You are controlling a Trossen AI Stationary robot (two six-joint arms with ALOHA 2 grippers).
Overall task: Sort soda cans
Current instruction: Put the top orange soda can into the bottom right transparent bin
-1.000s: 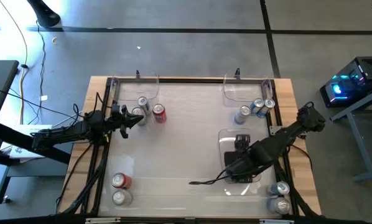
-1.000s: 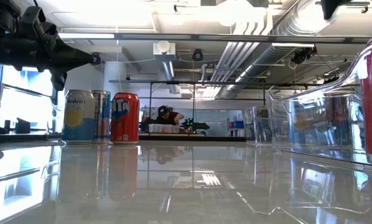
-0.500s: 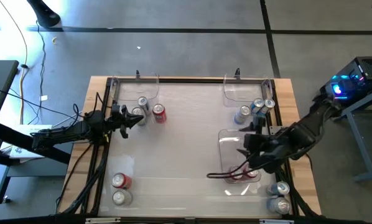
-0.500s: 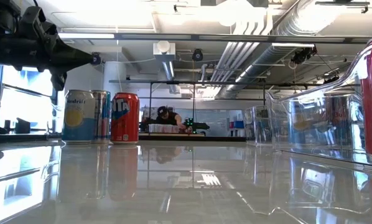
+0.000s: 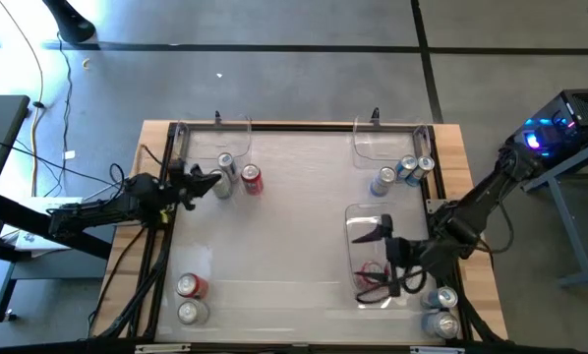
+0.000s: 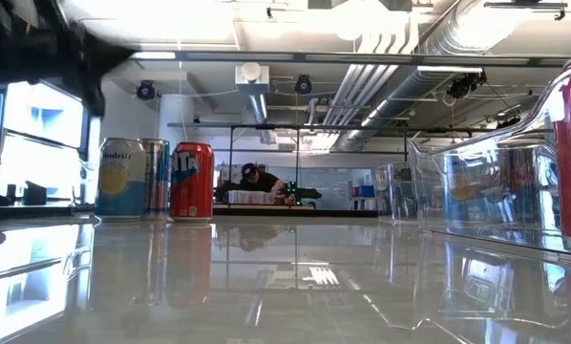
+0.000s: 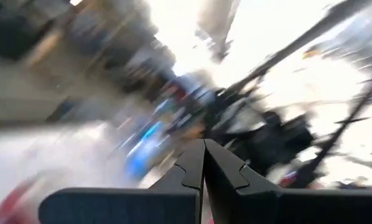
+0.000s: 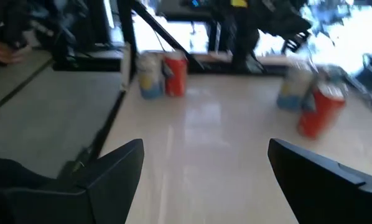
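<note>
Hovering over the clear bin [image 5: 358,218] at the right side of the table [image 5: 294,246], the right gripper [image 5: 384,258] is spreading its fingers [image 8: 114,165] wide and gripping nothing. A red can [image 5: 376,275] is standing in that bin just beneath the fingers. Two cans [image 5: 441,310] are standing beyond the bin at the table's near right corner, and three blue and silver cans [image 5: 404,172] are grouped well past the fingers at the far right, by another clear bin [image 5: 373,146].

The left gripper [image 5: 210,181] is keeping its fingers [image 7: 198,168] clenched together with nothing between them. Its fingertips are hovering high above the table near a silver can [image 5: 222,184], with a second silver can [image 5: 226,163] and a red can [image 5: 252,180] close by. Two more cans [image 5: 190,299], one red and one silver, are standing well away at the near left corner.
</note>
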